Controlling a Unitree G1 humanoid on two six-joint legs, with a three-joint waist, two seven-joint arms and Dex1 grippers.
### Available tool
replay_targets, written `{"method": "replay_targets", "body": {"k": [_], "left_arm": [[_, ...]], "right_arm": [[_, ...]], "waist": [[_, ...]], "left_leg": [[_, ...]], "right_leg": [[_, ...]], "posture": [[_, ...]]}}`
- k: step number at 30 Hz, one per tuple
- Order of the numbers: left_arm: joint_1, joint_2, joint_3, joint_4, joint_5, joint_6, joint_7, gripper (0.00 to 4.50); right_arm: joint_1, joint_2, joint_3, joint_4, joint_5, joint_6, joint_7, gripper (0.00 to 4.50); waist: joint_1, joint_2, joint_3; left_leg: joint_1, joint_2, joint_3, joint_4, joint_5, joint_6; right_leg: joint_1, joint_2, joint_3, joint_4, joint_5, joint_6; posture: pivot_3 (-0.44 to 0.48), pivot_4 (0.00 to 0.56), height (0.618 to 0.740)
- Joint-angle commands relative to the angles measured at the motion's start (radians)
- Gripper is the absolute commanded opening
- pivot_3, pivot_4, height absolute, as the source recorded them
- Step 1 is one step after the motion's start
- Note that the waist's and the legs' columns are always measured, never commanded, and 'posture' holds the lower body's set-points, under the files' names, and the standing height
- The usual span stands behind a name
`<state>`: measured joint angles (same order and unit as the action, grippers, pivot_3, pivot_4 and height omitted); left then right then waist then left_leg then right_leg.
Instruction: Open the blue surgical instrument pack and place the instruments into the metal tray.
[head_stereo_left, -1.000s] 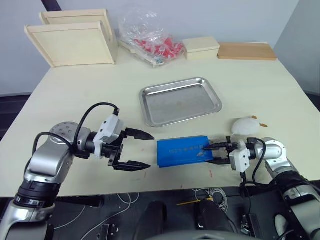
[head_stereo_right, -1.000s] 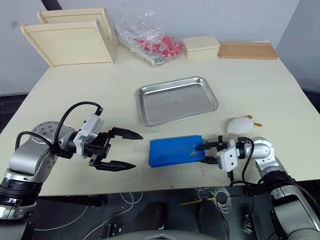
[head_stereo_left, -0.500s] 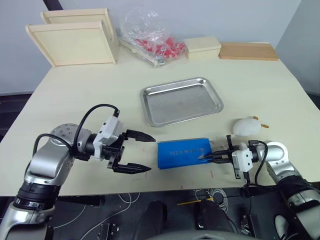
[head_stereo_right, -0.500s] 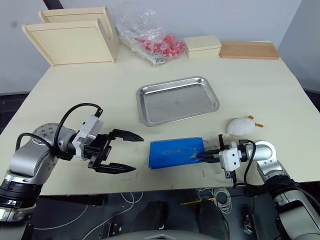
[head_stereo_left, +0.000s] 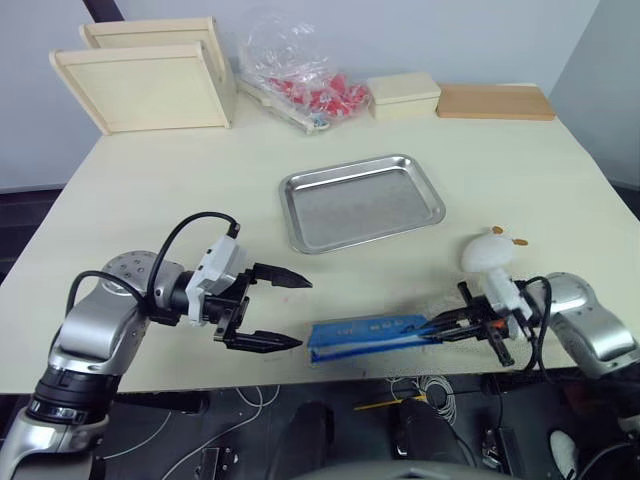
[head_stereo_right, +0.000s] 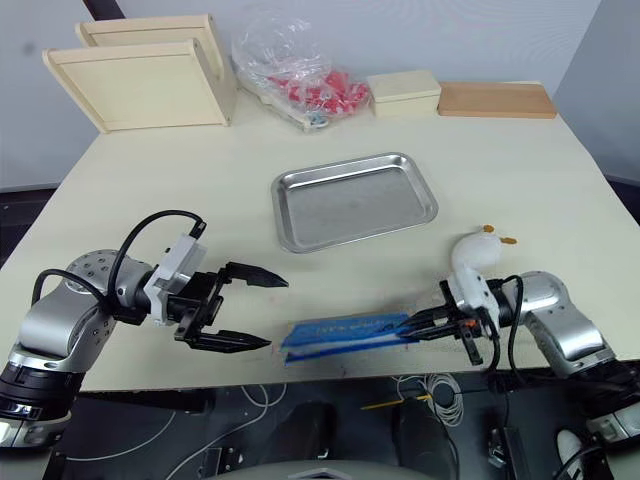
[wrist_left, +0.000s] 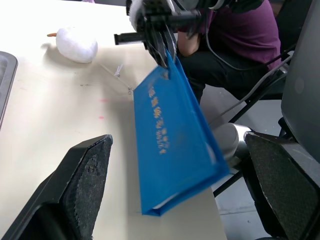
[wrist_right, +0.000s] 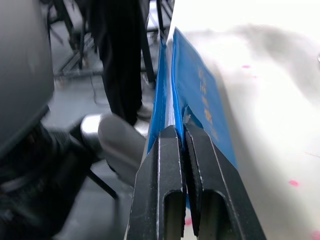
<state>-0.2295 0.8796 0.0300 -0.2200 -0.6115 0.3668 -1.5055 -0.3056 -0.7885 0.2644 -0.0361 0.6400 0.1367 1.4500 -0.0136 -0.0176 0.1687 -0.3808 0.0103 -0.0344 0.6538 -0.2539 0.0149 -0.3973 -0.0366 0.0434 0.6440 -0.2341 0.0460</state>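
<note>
Left wrist view, right gripper (wrist_right: 179, 131) pinching pack (head_stereo_left: 365, 331) edge, pack tilted up, left gripper (head_stereo_left: 292, 312) spread wide beside it

Pale cream tabletop (head_stereo_left: 180, 190). On it: metal tray (head_stereo_left: 362, 201) mid-surface; two wooden boxes (head_stereo_left: 145, 80) at far left; clear bag of red items (head_stereo_left: 300, 80) beside them; small cream box (head_stereo_left: 403, 96) and wood block (head_stereo_left: 494, 101) far right; white lump (head_stereo_left: 487, 252) near right edge.
</note>
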Motion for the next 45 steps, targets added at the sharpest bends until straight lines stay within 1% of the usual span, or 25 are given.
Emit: {"method": "replay_targets", "body": {"k": [1,4,7,10,17,20,22,24,30,36,45], "left_arm": [[-0.002,0.004,0.022,-0.019,-0.021,-0.004,-0.004,4.50],[-0.007,-0.004,0.022,-0.004,-0.016,-0.015,0.001,4.50],[-0.008,-0.024,0.027,0.016,-0.019,-0.028,0.010,4.50],[-0.012,-0.045,0.036,0.045,-0.052,0.007,0.016,4.50],[-0.006,-0.092,0.021,0.138,-0.045,-0.003,0.019,4.50],[-0.022,-0.135,0.024,0.200,-0.048,-0.020,0.021,4.50],[-0.036,-0.168,0.031,0.232,-0.060,-0.026,0.025,4.50],[-0.043,-0.194,0.023,0.271,-0.040,-0.054,0.015,4.50],[-0.070,-0.256,0.008,0.375,-0.011,-0.155,-0.053,4.50],[-0.124,-0.290,-0.029,0.463,0.040,-0.219,-0.100,4.50],[-0.167,-0.312,-0.087,0.539,0.066,-0.279,-0.109,4.50]], "right_arm": [[-0.067,0.001,-0.036,-0.010,0.035,0.158,-0.016,0.07],[-0.119,0.031,-0.038,0.025,0.020,0.222,-0.022,0.07],[-0.153,0.061,-0.038,0.070,-0.018,0.235,-0.029,0.07],[-0.185,0.088,-0.045,0.128,-0.047,0.240,-0.026,0.07],[-0.220,0.138,-0.076,0.203,-0.068,0.263,-0.029,0.07],[-0.227,0.153,-0.090,0.219,-0.072,0.279,-0.028,0.07],[-0.230,0.158,-0.096,0.224,-0.078,0.291,-0.032,0.07],[-0.232,0.162,-0.101,0.225,-0.081,0.305,-0.028,0.07],[-0.229,0.166,-0.102,0.213,-0.095,0.318,-0.024,0.07],[-0.228,0.172,-0.105,0.210,-0.102,0.319,-0.023,0.07],[-0.216,0.175,-0.110,0.196,-0.110,0.317,-0.027,0.07]], "waist": [[-0.001,0.000,0.000],[-0.001,0.000,0.000],[0.000,0.000,0.000],[0.000,0.000,0.000],[-0.001,0.000,0.000],[-0.001,0.000,0.000],[0.001,0.000,0.000],[0.000,0.000,0.000],[0.000,0.000,0.000],[0.000,-0.001,0.000],[-0.001,-0.001,0.000]], "left_leg": [[0.000,0.000,0.000,0.000,0.000,0.000],[0.000,0.000,0.000,0.000,0.000,0.000],[0.000,0.000,0.001,0.000,0.000,0.000],[-0.002,0.000,0.002,0.000,0.000,0.000],[-0.002,-0.001,0.001,0.000,0.000,0.000],[-0.002,-0.001,0.001,0.000,0.000,0.000],[-0.002,-0.001,0.001,0.000,0.000,0.000],[-0.002,-0.001,0.001,0.000,0.000,0.000],[-0.002,-0.002,0.001,0.000,0.000,0.000],[-0.002,-0.003,0.001,0.000,0.000,0.000],[-0.002,-0.003,0.000,0.000,0.000,0.000]], "right_leg": [[0.000,0.000,0.000,0.000,0.000,0.000],[0.000,0.000,0.000,0.000,0.000,0.000],[0.000,0.001,-0.001,0.000,0.001,0.002],[0.000,0.001,-0.002,-0.001,0.001,0.002],[0.000,0.001,-0.002,-0.001,0.001,0.002],[0.000,0.001,-0.002,-0.001,0.001,0.003],[0.000,0.000,-0.002,-0.001,0.001,0.003],[0.000,0.000,-0.003,-0.001,0.002,0.003],[0.000,0.000,-0.003,-0.001,0.002,0.003],[0.000,0.001,-0.003,-0.001,0.002,0.003],[0.000,0.000,-0.003,-0.001,0.002,0.003]], "posture": [[0.000,0.150,0.740],[0.000,0.150,0.740],[0.000,0.150,0.740],[0.000,0.150,0.740],[0.000,0.150,0.740],[0.000,0.150,0.740],[0.000,0.150,0.740],[0.000,0.150,0.740],[0.000,0.150,0.740],[0.000,0.150,0.740],[0.000,0.150,0.740]]}}
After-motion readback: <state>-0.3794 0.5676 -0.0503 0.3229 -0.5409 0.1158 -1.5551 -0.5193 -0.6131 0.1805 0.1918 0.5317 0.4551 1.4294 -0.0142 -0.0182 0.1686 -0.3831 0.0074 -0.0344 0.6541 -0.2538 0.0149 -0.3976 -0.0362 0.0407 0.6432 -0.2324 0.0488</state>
